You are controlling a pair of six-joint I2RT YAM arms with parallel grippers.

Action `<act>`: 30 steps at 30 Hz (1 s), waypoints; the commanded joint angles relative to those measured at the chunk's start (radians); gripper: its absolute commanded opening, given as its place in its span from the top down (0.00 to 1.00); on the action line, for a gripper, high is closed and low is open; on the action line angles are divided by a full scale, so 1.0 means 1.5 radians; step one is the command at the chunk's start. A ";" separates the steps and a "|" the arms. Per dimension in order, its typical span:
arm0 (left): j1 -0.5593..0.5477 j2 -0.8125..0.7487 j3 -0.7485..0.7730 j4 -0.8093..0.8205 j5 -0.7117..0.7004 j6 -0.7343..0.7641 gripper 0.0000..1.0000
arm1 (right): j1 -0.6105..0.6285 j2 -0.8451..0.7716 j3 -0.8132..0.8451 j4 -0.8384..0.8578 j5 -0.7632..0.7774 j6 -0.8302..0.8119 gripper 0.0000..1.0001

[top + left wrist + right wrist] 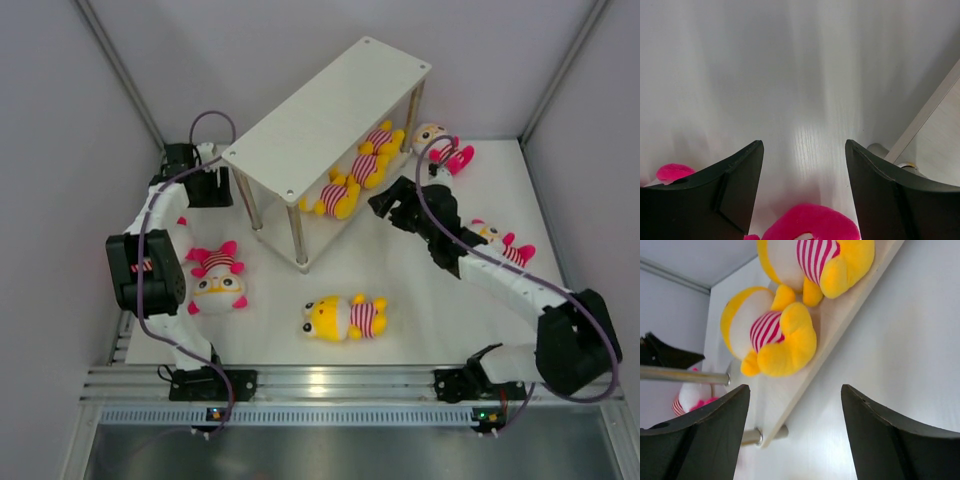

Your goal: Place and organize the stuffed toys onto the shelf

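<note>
The shelf (330,115) stands slantwise on the far half of the worktop (420,300), its long side running from about 8 to about 2 o'clock. Three yellow toys (368,165) lie in a row on its lower board (770,395), striped bellies showing. In the right wrist view two of them rest near the board's edge, one touching the next.

The right pincer (393,203) hangs at the shelf's 4 o'clock side, just beside the lower board and near the middle toy of the row. It is released: the two dark fingers (875,430) stand wide apart with only board and worktop between them.

The left pincer (212,185) sits at the shelf's 8 o'clock end, close to the corner post (880,150). It is also released, its fingers spread over bare worktop with nothing between the tips. A pink limb (812,222) shows at the bottom of the left wrist view, low between the fingers; whether it touches them I cannot tell.

Five toys lie off the shelf. A fourth yellow toy (345,317) lies on its side at 6 o'clock from the shelf, well apart from both arms. A left white toy (217,280), with glasses and pink limbs, lies at 7 o'clock, beside the left arm's elbow; another white toy lies partly hidden by that arm. A far white toy (440,145) lies at 3 o'clock, just beside the shelf's far post. A right white toy (497,243) lies at 4 o'clock, partly hidden by the right arm.
</note>
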 commanded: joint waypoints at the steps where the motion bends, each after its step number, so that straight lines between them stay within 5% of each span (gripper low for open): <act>1: 0.001 -0.045 -0.019 -0.007 0.006 0.030 0.28 | -0.004 -0.101 0.002 -0.216 -0.045 -0.083 0.26; 8: 0.001 -0.076 -0.087 -0.011 0.009 0.054 0.28 | -0.001 -0.246 -0.102 -0.432 -0.254 -0.121 0.26; 15: 0.001 -0.117 -0.128 -0.037 0.034 0.066 0.28 | 0.002 -0.319 -0.214 -0.393 -0.354 -0.041 0.26; 23: 0.001 -0.165 -0.171 -0.042 0.043 0.085 0.28 | 0.008 -0.278 -0.302 -0.200 -0.399 0.064 0.26; 30: 0.001 -0.170 -0.177 -0.042 0.030 0.102 0.27 | 0.045 -0.205 -0.314 -0.140 -0.372 0.082 0.29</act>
